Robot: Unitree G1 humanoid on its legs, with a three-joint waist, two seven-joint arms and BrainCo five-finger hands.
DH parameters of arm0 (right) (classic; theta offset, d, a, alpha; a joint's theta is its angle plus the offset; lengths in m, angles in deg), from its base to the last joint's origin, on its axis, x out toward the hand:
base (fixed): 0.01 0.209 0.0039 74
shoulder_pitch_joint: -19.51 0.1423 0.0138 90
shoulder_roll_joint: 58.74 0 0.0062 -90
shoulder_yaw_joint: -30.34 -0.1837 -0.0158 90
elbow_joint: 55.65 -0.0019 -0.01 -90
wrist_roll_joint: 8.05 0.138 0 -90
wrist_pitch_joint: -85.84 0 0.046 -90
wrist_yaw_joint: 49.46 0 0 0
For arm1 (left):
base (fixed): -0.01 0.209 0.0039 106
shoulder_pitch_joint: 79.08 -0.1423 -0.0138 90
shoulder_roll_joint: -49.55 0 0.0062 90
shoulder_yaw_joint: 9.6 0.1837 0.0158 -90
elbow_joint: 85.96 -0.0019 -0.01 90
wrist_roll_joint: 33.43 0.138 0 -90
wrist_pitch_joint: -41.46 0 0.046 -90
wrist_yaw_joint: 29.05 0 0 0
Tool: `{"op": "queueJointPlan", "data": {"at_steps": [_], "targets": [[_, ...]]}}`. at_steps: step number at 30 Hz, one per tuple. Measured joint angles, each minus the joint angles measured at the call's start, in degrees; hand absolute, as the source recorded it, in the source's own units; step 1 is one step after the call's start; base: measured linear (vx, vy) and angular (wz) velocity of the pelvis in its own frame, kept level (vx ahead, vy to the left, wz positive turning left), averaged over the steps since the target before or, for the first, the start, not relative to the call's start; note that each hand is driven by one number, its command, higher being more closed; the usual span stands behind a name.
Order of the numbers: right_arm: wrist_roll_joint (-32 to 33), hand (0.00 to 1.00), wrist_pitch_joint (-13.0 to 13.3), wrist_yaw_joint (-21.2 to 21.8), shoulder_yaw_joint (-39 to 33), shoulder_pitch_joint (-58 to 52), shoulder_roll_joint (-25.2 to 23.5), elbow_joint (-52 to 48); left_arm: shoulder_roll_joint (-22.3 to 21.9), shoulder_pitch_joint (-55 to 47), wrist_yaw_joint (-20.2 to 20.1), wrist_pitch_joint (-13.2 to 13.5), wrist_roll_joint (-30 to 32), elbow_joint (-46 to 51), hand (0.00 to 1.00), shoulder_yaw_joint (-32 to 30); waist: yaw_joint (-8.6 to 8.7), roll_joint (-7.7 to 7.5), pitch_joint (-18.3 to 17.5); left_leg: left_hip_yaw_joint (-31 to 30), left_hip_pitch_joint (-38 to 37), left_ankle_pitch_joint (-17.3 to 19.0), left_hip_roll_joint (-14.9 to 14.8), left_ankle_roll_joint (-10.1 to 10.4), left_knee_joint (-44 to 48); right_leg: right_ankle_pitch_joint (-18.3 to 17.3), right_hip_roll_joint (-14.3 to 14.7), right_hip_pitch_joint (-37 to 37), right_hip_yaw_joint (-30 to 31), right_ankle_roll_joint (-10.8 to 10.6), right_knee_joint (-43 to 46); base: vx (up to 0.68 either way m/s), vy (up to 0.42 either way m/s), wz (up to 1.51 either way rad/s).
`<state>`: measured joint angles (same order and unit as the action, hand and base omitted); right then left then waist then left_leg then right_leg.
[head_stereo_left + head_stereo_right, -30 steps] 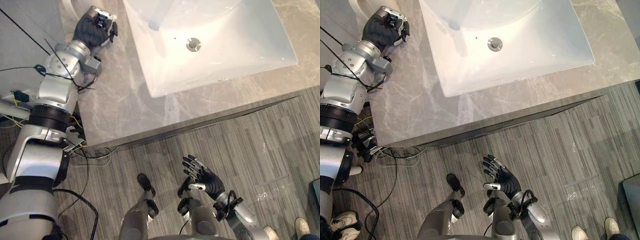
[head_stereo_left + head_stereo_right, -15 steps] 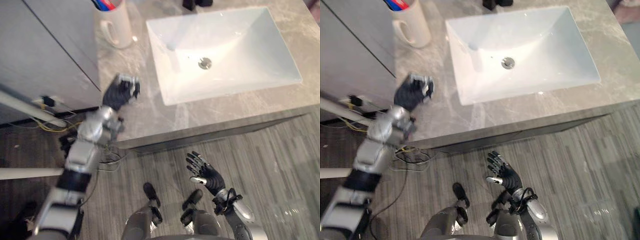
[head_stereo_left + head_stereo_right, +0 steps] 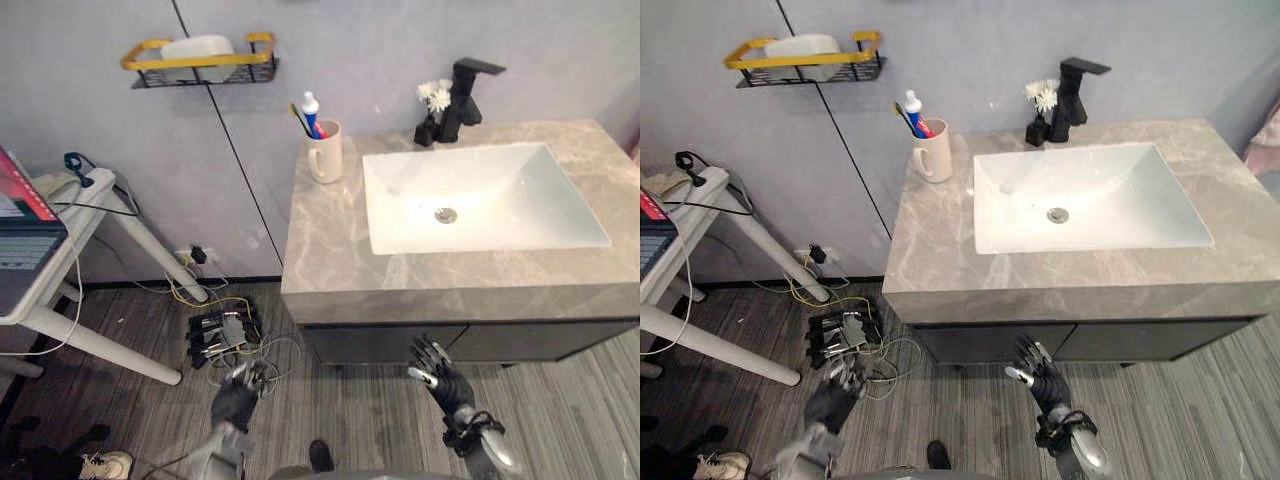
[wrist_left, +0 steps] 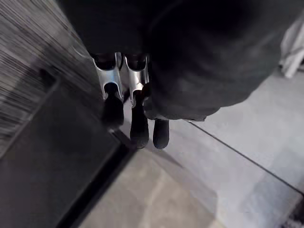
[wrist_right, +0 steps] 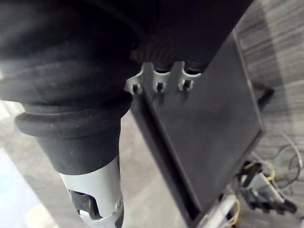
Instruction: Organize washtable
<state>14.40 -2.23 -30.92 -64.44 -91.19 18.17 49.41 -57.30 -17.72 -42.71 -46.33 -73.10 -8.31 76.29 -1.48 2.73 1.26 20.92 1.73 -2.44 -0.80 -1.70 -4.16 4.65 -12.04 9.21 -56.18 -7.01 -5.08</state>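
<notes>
Over grey floor (image 3: 560, 420) before the sink cabinet (image 3: 320, 250), hanging low: left hand (image 3: 238, 396) relaxed, right hand (image 3: 437, 368) spreading fingers, gripping nothing.

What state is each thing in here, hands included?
left hand: fingers relaxed, empty.
right hand: open, fingers spread, empty.
mug: upright on the countertop, holding a toothbrush and toothpaste.
sink: empty.
faucet: no water running.
flower vase: upright beside the faucet.
cabinet doors: shut.
wall rack: holds a white item.
</notes>
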Motion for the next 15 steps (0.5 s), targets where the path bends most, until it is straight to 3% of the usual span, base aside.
{"op": "queueJointPlan", "data": {"at_steps": [7, 15], "targets": [[-6.5, 0.0, 1.0, -4.8, -2.2, 0.4, -1.5, 11.6, -2.2, 5.6, 4.0, 1.6, 14.6, -18.9, 0.0, -0.3, 0.54, -0.25, -0.5, -1.4, -2.0, -1.0, 0.4, -0.1, -1.2, -0.6, -0.1, 1.5, -0.6, 0.2, 1.3, -0.04, 0.014, 0.06], [-9.3, 0.0, 3.5, -8.8, -3.8, 2.9, -1.9, 19.6, -0.6, 8.8, 9.5, 5.4, 22.6, -24.3, 0.0, 0.0, 0.6, -0.81, -0.2, -1.6, -2.5, -1.0, -0.1, 0.5, -1.6, -2.0, -0.2, 1.3, -0.4, 0.3, 3.0, -0.02, 0.0, 0.01]]}}
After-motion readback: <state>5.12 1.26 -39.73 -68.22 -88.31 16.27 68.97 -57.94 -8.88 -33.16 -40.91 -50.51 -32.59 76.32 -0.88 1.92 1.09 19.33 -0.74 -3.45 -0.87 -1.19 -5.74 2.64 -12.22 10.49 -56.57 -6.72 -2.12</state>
